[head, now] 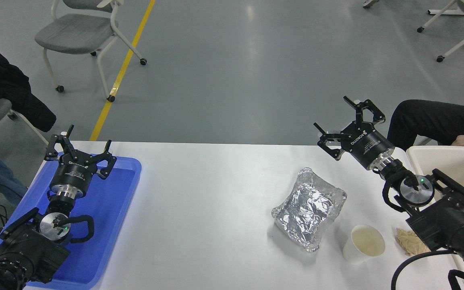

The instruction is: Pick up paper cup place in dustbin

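Right gripper [344, 123]: fingers spread wide, holding nothing, raised over the table's far edge.
Paper cup [363, 243]: upright on the white table [208, 209], well nearer the camera than the right gripper and slightly to its right, untouched.
Foil packet [309, 208]: between the right gripper and the cup, just left of the cup.
Crumpled tan paper [409, 241]: just right of the cup, partly hidden by the right arm.
Dustbin [449, 161]: right of the right gripper, at the table's right end.
Left gripper [79, 150]: fingers spread, empty, parked over the blue tray [111, 209], far left of the right gripper.
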